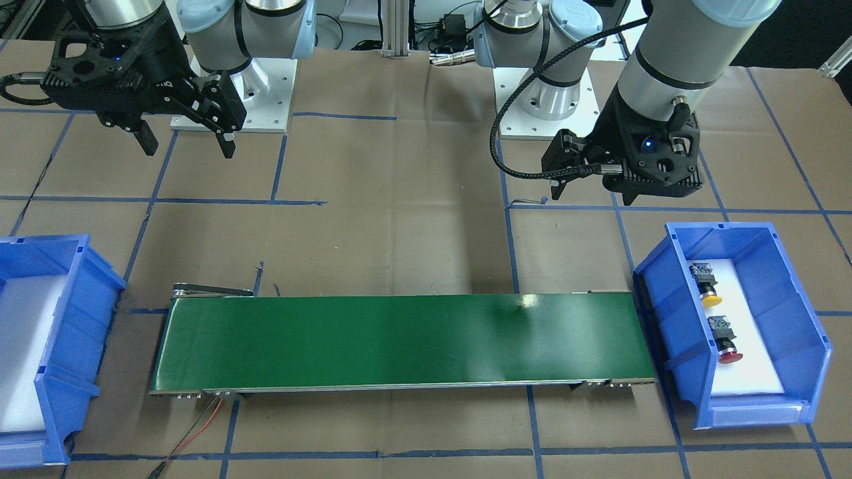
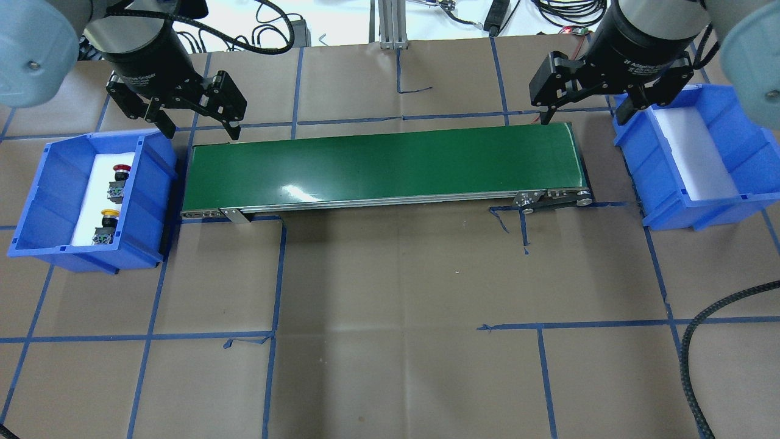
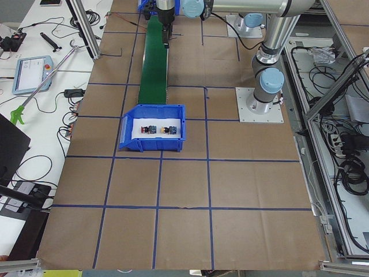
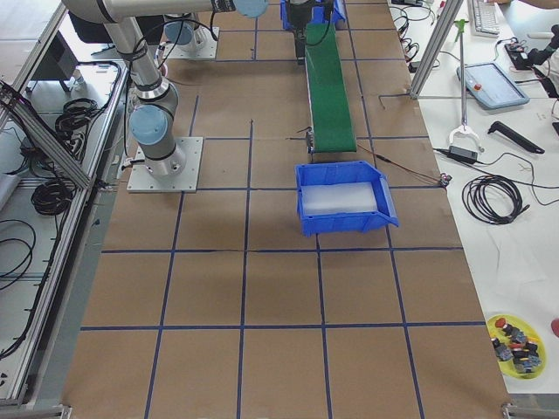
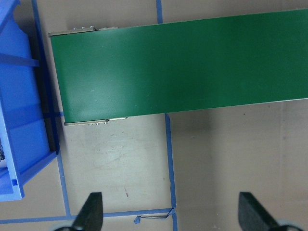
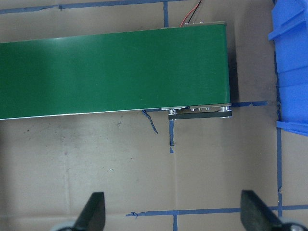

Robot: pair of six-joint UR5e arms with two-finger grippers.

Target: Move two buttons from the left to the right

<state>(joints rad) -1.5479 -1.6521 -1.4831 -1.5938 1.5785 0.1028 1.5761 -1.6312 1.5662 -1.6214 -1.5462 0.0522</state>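
Two buttons lie in the blue bin (image 2: 36, 201) on my left side: the red-capped button (image 2: 120, 174) and the yellow-capped button (image 2: 106, 222), both on white foam. They also show in the front view, the yellow button (image 1: 707, 286) and the red button (image 1: 727, 342). My left gripper (image 2: 201, 131) is open and empty, hovering above the table just beyond the conveyor's left end, to the right of that bin. My right gripper (image 2: 584, 116) is open and empty above the conveyor's right end. The wrist views show both sets of fingers spread, left (image 5: 91, 211) and right (image 6: 94, 211).
A green conveyor belt (image 2: 384, 167) runs between the two bins. A second blue bin (image 2: 749, 164) with white foam and no parts inside stands at the right end. Brown paper with blue tape lines covers the table. A black cable (image 2: 701, 341) lies at the near right.
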